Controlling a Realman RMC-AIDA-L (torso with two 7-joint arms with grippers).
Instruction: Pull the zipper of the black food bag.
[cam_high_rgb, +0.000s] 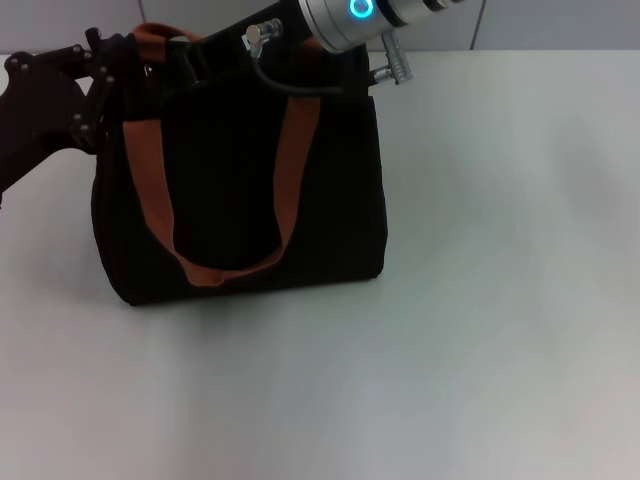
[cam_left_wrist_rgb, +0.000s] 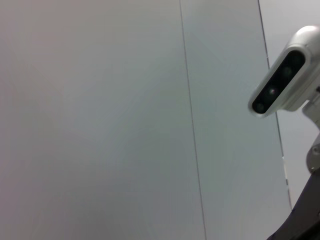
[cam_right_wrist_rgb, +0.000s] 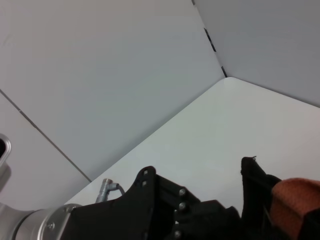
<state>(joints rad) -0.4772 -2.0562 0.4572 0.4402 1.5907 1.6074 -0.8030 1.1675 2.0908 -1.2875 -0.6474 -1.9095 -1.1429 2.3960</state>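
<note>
The black food bag (cam_high_rgb: 240, 170) stands upright on the table at the left of centre, its rust-orange strap handles (cam_high_rgb: 290, 170) hanging down its front. My left gripper (cam_high_rgb: 105, 75) is at the bag's top left corner, against the orange strap. It also shows in the right wrist view (cam_right_wrist_rgb: 250, 190), next to the strap (cam_right_wrist_rgb: 295, 205). My right gripper (cam_high_rgb: 205, 55) reaches from the upper right over the bag's top edge and merges with the black fabric. The zipper pull shows beside the orange strap at the top left.
The white table (cam_high_rgb: 480, 300) extends to the right and in front of the bag. A grey wall (cam_high_rgb: 560, 25) runs along the back. My right arm's silver wrist (cam_high_rgb: 345, 20) and cable plug (cam_high_rgb: 395, 65) hang over the bag's top right corner. The left wrist view shows only wall and my right arm with its wrist camera (cam_left_wrist_rgb: 285, 80).
</note>
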